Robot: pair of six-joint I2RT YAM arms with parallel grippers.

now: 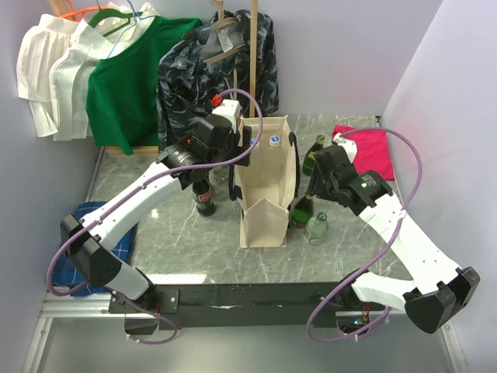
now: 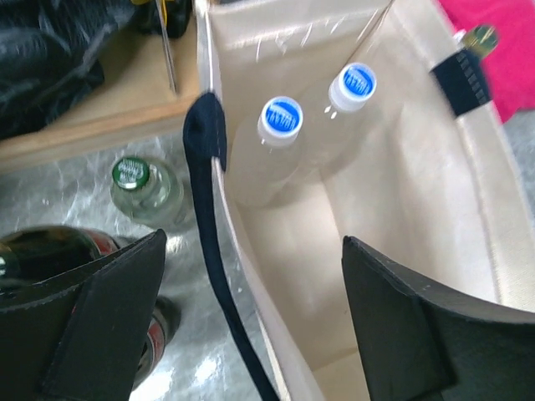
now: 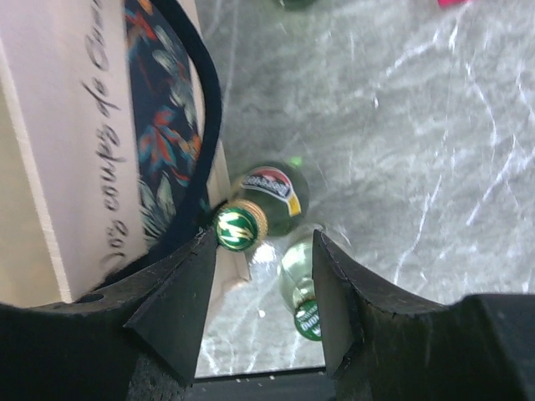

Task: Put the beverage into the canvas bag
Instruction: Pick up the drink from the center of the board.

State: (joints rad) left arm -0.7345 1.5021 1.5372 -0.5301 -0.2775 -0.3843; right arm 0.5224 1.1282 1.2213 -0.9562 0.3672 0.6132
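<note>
The left claw (image 2: 252, 241) is seen spread wide and released, with nothing gripped. The left wall of the canvas bag (image 2: 401, 167) and its navy handle (image 2: 209, 251) are straddled by it, one finger outside and the other over the open interior. Inside the bag, ahead of this claw, two blue-capped clear bottles (image 2: 282, 117) are stood upright side by side. Outside the bag, to this claw's left, a green-capped glass bottle (image 2: 134, 175) is stood on the table, and a dark bottle with a red label (image 2: 50, 251) is partly hidden under the outer finger. The right claw (image 3: 266, 242) is held open and empty above a green bottle (image 3: 266, 196), which is stood just beside the bag's printed side. The bottle's cap is seen between the fingers, close to the left one, but whether it is touched cannot be told. A pale clear bottle (image 3: 303, 284) is stood just beside it, toward the right finger. A grey marbled table (image 1: 194, 249) is seen below. A blue cloth (image 1: 89, 221) is laid well left of the left claw, and a magenta cloth (image 1: 365, 151) beyond the right claw. White garments (image 1: 46, 70), a green top (image 1: 124, 85) and a dark patterned garment (image 1: 186, 70) are hung beyond the left claw against pale walls.
</note>
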